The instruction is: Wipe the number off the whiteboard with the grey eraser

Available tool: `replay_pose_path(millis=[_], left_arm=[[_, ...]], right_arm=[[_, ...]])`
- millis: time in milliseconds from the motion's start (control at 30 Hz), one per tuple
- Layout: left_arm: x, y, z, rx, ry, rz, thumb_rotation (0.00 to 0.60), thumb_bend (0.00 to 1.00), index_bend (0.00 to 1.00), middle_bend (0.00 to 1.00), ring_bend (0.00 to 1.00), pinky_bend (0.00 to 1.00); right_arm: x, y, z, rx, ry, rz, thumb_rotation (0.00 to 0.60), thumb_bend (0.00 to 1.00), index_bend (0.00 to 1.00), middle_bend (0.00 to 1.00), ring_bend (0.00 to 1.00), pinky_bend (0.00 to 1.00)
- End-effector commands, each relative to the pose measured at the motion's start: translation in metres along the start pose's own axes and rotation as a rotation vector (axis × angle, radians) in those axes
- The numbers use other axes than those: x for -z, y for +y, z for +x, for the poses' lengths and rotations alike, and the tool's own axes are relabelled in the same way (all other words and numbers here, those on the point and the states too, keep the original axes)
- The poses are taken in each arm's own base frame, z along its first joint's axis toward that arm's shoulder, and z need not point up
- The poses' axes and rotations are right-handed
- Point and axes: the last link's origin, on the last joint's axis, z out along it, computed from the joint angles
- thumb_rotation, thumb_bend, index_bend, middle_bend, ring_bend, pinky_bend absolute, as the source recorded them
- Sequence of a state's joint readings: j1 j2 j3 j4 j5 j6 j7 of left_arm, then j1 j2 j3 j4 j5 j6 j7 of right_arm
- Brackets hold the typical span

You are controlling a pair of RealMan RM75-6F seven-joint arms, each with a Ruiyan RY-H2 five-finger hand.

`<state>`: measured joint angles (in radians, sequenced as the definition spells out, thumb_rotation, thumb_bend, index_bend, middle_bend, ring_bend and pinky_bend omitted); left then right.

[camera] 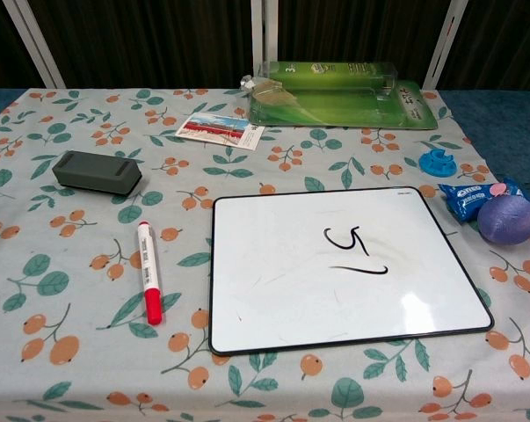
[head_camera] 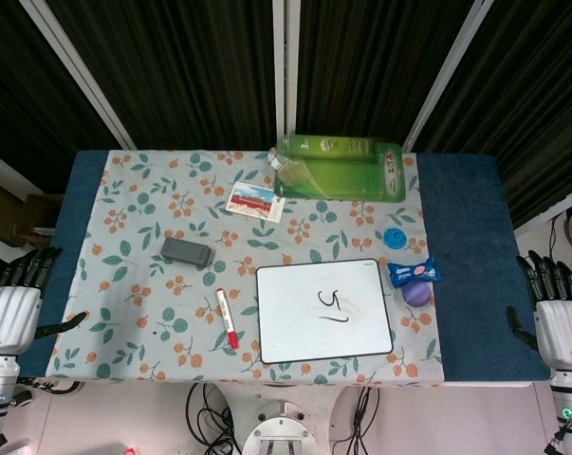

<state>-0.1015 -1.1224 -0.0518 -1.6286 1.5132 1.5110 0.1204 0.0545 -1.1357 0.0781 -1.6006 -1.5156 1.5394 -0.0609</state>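
Observation:
The whiteboard lies near the table's front edge with a black handwritten 5 on it. The grey eraser lies flat on the floral cloth, left of the board and apart from it. My left hand hangs off the table's left side, fingers apart, holding nothing. My right hand hangs beside the table's right edge, also empty with fingers apart. Neither hand shows in the chest view.
A red-capped marker lies between eraser and board. A postcard, a green package, a blue cap, a blue snack packet and a purple ball sit behind and to the right of the board.

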Motion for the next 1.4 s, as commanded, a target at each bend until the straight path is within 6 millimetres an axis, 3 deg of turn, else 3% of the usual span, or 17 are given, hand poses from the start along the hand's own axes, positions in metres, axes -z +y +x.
replay_pose_path(millis=[33,433,567,800,1067,1400], left_arm=[[0.000,-0.002,-0.002,-0.001,-0.011,0.003,0.440,0.00,0.09,0.12,0.08,0.16],[-0.013,0.007,-0.003,0.007,-0.027,-0.063,0.445,0.00,0.09,0.12,0.08,0.20],[-0.039,0.023,0.000,-0.010,-0.053,-0.182,0.453,0.00,0.09,0.12,0.09,0.24],[-0.101,0.065,-0.005,-0.014,-0.116,-0.322,0.583,0.02,0.09,0.11,0.09,0.24],[-0.146,0.106,-0.043,-0.095,-0.229,-0.421,0.600,0.03,0.09,0.11,0.09,0.24],[-0.171,0.119,-0.078,-0.100,-0.321,-0.418,0.600,0.05,0.09,0.11,0.09,0.24]], right_arm=[[0.001,0.003,-0.003,-0.003,-0.014,-0.011,0.600,0.34,0.00,0.00,0.00,0.00],[0.003,0.015,0.000,-0.002,0.000,-0.047,0.600,0.34,0.00,0.00,0.00,0.00],[0.000,0.016,0.002,0.001,0.008,-0.048,0.600,0.34,0.00,0.00,0.00,0.00],[0.001,0.015,0.004,-0.006,0.013,-0.043,0.600,0.34,0.00,0.00,0.00,0.00],[0.008,0.021,0.012,-0.009,0.030,-0.058,0.600,0.34,0.00,0.00,0.00,0.00],[0.013,0.026,0.008,-0.015,0.013,-0.070,0.600,0.34,0.00,0.00,0.00,0.00]])
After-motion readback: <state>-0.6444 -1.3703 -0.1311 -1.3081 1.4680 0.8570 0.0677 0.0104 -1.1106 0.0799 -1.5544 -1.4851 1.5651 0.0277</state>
